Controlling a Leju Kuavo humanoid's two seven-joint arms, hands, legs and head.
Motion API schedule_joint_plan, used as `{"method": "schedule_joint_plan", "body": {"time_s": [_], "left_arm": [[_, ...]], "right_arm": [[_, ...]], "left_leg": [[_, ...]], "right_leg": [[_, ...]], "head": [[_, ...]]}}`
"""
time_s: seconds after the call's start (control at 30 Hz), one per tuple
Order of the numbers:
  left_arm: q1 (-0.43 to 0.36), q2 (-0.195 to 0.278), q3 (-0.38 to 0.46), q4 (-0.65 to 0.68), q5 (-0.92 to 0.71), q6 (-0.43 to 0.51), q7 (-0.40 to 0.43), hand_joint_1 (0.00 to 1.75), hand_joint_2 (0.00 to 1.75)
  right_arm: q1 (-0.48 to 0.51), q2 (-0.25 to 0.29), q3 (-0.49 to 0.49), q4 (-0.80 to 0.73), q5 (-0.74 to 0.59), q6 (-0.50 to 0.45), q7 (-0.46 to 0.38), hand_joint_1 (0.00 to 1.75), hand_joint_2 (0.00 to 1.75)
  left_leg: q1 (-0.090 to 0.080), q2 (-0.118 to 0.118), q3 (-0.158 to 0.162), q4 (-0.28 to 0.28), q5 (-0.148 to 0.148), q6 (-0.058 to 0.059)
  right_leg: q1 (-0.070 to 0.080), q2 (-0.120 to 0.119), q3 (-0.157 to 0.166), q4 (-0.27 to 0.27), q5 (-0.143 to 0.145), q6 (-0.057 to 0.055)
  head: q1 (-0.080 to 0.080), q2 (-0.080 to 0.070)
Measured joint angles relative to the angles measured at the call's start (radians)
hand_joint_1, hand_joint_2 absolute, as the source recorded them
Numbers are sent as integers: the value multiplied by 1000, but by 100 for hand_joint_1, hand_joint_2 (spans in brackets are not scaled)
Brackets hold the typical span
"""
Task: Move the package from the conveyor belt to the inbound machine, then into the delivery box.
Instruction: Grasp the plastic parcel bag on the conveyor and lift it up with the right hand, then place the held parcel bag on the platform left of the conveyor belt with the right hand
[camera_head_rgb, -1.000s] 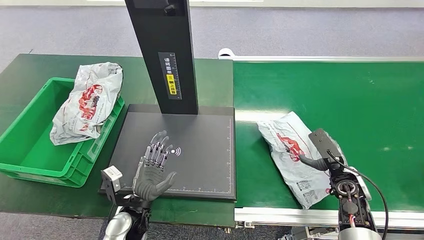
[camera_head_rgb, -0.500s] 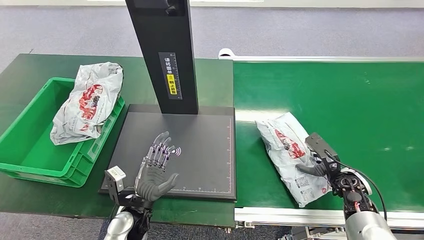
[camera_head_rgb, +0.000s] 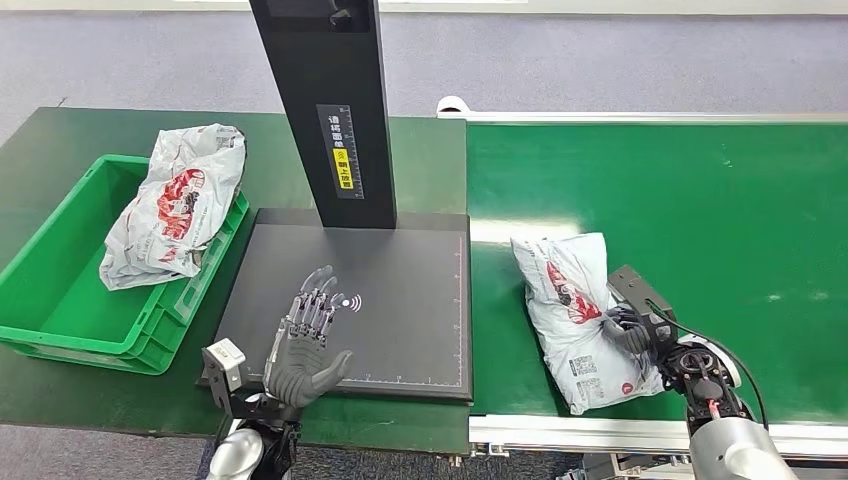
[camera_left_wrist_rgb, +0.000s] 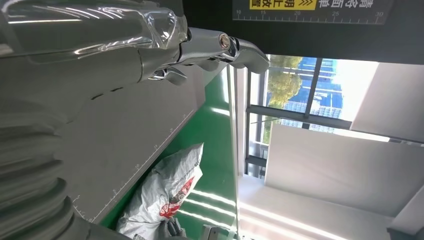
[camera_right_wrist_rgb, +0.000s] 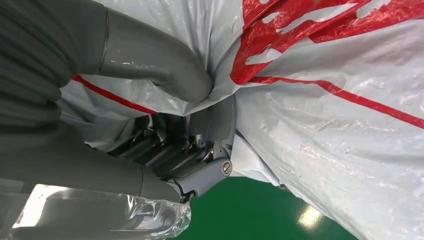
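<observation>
One green conveyor belt (camera_head_rgb: 700, 180) is seen on the right, and beside it one dark inbound machine: a flat black plate (camera_head_rgb: 400, 290) with a ruled edge and an upright black column (camera_head_rgb: 325, 100) at its back. The column carries a yellow label with small writing that cannot be read. One green box (camera_head_rgb: 60, 290) stands left of the plate, on a dark green table (camera_head_rgb: 60, 140).

Two packages are counted, both grey-white bags with red print. One package (camera_head_rgb: 575, 320) lies on the belt near the plate's right edge, with small printed labels at its near end. The second bag (camera_head_rgb: 175, 205) is draped over the box's far right rim.

The right hand (camera_head_rgb: 632, 330) is clamped on the belt package, thumb and fingers (camera_right_wrist_rgb: 200, 130) pinching a fold of it. The left hand (camera_head_rgb: 305, 345) is held over the plate, fingers spread and holding nothing.
</observation>
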Motion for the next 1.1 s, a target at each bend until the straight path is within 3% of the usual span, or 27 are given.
{"method": "schedule_joint_plan", "body": {"time_s": [0.43, 0.73, 1.1], "left_arm": [[30, 8, 5, -27, 0, 7, 0, 0, 175], [56, 8, 7, -65, 1, 24, 4, 0, 175], [72, 7, 20, -108, -10, 25, 8, 0, 175]], "right_arm": [[12, 37, 13, -74, -59, -82, -159, 175, 175], [136, 85, 114, -462, -173, -78, -161, 175, 175], [253, 101, 242, -881, -287, -82, -193, 175, 175]], "left_leg": [[0, 0, -1, 0, 0, 0], [0, 0, -2, 0, 0, 0], [0, 0, -2, 0, 0, 0]], "right_leg": [[0, 0, 0, 0, 0, 0], [0, 0, -2, 0, 0, 0], [0, 0, -3, 0, 0, 0]], "head": [[0, 0], [0, 0], [0, 0]]}}
